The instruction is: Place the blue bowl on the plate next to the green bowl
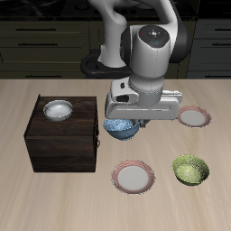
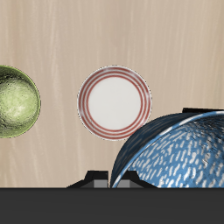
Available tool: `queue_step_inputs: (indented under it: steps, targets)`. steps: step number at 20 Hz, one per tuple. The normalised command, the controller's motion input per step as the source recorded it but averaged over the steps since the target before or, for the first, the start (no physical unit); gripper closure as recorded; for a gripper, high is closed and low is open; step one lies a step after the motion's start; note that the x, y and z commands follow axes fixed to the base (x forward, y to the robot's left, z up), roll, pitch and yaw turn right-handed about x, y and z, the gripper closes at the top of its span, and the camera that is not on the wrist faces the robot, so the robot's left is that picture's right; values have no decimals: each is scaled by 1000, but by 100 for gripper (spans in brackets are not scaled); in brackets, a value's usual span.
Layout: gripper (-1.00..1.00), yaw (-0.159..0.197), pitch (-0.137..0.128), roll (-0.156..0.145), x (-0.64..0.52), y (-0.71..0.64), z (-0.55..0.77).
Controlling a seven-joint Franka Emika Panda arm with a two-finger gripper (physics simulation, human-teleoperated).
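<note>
Gripper (image 1: 122, 120) pinches the blue bowl (image 2: 175, 150) by its thin rim — rigid, glossy, likely light, apt to tilt.

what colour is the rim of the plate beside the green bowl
Pinkish-red rings around a whitish centre on the plate; the wrist view shows it best.

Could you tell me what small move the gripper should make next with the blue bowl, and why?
Probably carry it toward the table's front edge until it is over the plate beside the green bowl, then lower it. The blue bowl hangs tilted right under the gripper, apparently held at its rim, and the wrist view shows that plate bare. The grip itself is hidden in the exterior view only.
</note>
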Motion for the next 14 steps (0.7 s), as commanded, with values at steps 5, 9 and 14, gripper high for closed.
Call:
queue_step_inputs:
  steps: [5,9,14]
  targets:
    - [100,-13,9,-17,224,26,77]
    - [100,-4,-15,-13,212,60,17]
    - [100,-17,21,-11,206,56,-79]
